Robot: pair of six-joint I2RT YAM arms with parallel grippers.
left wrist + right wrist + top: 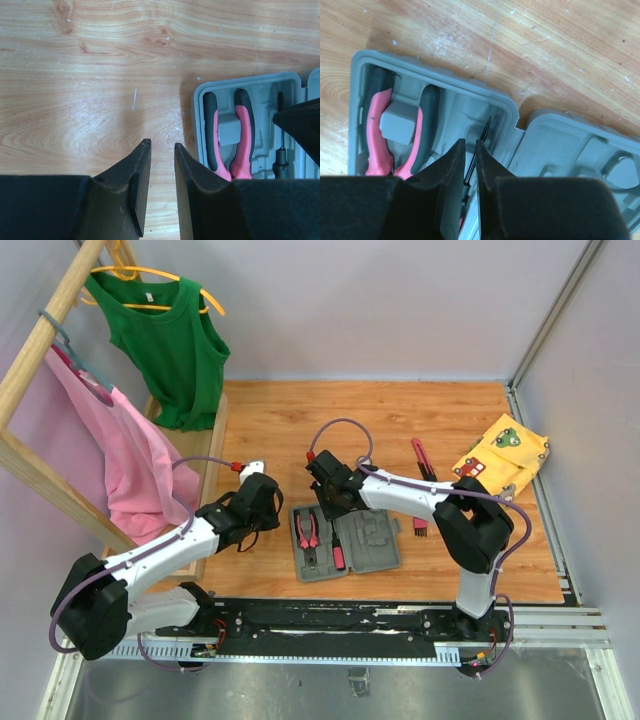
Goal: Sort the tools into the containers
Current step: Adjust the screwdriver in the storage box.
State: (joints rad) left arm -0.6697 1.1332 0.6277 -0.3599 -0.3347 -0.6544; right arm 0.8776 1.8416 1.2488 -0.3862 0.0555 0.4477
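Left of the grey case [200, 95], the left hand [162, 145] hangs over bare tabletop [100, 75], its fingers a little spread and pinching nothing. In the case's left half lie the pliers [243, 135] and a slim screwdriver [485, 127]. The right hand [470, 142] straddles the screwdriver's shaft with its fingers nearly together; whether they squeeze it, I cannot tell. Right of the case lies a pink-red tool [419, 455].

Bright, even light — soft shadows
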